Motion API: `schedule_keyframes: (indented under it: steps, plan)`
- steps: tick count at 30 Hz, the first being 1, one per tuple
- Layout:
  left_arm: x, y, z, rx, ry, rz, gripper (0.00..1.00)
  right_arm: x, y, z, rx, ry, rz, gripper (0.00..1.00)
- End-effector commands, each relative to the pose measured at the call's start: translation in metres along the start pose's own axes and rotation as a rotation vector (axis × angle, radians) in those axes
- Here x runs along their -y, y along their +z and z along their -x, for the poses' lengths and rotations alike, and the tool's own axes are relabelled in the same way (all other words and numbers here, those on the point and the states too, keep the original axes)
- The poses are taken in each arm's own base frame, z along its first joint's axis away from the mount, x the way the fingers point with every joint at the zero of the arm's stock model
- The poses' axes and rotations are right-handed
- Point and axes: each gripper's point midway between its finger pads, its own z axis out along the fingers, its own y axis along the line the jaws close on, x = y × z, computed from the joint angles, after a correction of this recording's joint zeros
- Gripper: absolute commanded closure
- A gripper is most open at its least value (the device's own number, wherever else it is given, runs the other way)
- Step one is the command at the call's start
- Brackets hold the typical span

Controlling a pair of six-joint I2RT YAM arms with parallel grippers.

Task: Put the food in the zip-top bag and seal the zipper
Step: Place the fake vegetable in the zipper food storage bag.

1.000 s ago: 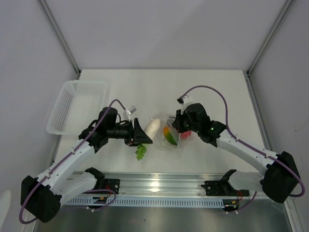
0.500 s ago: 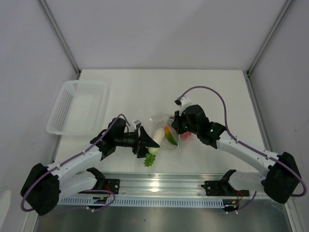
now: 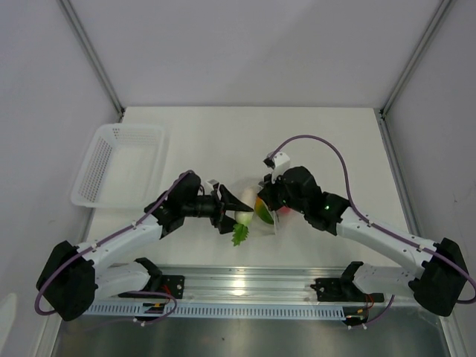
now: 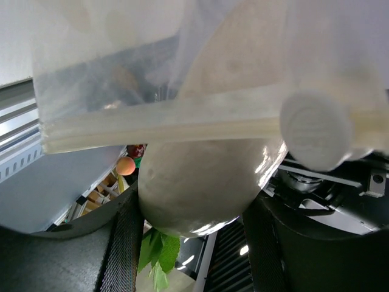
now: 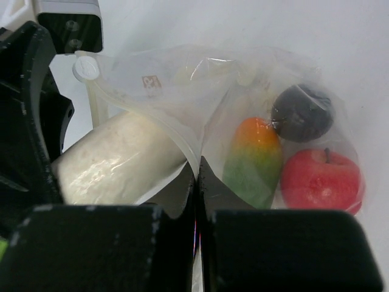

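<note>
Clear bag (image 5: 176,85) holding apple (image 5: 321,179), right fingers (image 5: 121,249) pinching it, left fingers (image 4: 127,243) clamping white piece (image 4: 194,194)

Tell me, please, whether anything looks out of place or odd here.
Nothing spilled or damaged. The white oblong toy radish is only partly inside the clear crinkly plastic bag, its green leaves dangling outside the mouth.

The right gripper (image 5: 197,173) pinches a fold of the clear bag (image 5: 182,79), its fingers (image 5: 121,243) pressed together. Inside the bag, to the right, an orange-and-green piece (image 5: 252,161), a red apple (image 5: 319,179) and a dark ball (image 5: 302,112) lie close together. At the left, the white piece (image 5: 118,161) has its right end under the bag's film, with the left gripper (image 5: 30,121) beside it.
</note>
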Motion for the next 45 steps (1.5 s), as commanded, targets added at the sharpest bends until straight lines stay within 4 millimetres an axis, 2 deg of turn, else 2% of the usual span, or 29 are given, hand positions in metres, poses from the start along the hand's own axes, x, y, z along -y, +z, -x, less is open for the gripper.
schedule_keyframes:
  steps: [1,5,10,12,13,14,17,20,25,33,36,41,42,43,45]
  plan:
    - [0.007,0.003,0.001,0.022,-0.181,0.020,0.90,-0.010,-0.009,0.025,0.097,-0.020,0.030,1.00]
    - [0.010,0.005,0.007,0.060,-0.198,0.025,0.87,-0.010,-0.011,0.025,0.101,-0.012,0.028,1.00]
    - [-0.003,0.013,0.011,0.060,-0.230,0.048,0.82,-0.012,-0.017,0.034,0.119,0.001,0.032,1.00]
    - [-0.011,0.016,0.013,0.059,-0.258,0.054,0.66,-0.014,-0.018,0.036,0.130,0.005,0.039,1.00]
    - [0.001,0.018,0.015,0.049,-0.225,-0.006,0.57,-0.014,-0.018,0.037,0.132,0.005,0.041,1.00]
    - [0.006,0.019,0.015,0.046,-0.207,-0.030,0.40,-0.014,-0.018,0.036,0.129,0.005,0.042,1.00]
    - [0.017,0.022,0.013,0.031,-0.143,-0.042,0.22,-0.014,-0.017,0.035,0.122,0.004,0.038,1.00]
    - [0.024,0.022,0.008,0.017,-0.091,-0.034,0.17,-0.013,-0.017,0.035,0.122,0.001,0.032,1.00]
    - [0.024,0.020,0.005,0.018,0.006,-0.036,0.14,-0.011,-0.020,0.037,0.127,-0.001,0.021,1.00]
    - [-0.002,0.012,-0.005,-0.027,0.197,0.005,0.15,-0.003,-0.023,0.037,0.118,0.001,-0.009,1.00]
    - [-0.010,0.006,-0.007,-0.020,0.297,-0.020,0.19,0.003,-0.024,0.037,0.112,0.019,-0.028,1.00]
    - [0.000,-0.013,-0.017,0.029,0.520,-0.059,0.29,0.008,-0.027,0.039,0.101,0.036,-0.041,1.00]
    - [0.014,-0.018,-0.020,0.053,0.610,-0.064,0.31,0.007,-0.027,0.039,0.100,0.039,-0.035,1.00]
    - [0.000,-0.021,-0.015,0.066,0.593,0.012,0.35,0.006,-0.028,0.039,0.100,0.039,-0.032,1.00]
    - [0.001,-0.024,-0.009,0.115,0.659,0.052,0.41,0.002,-0.030,0.042,0.104,0.050,-0.016,1.00]
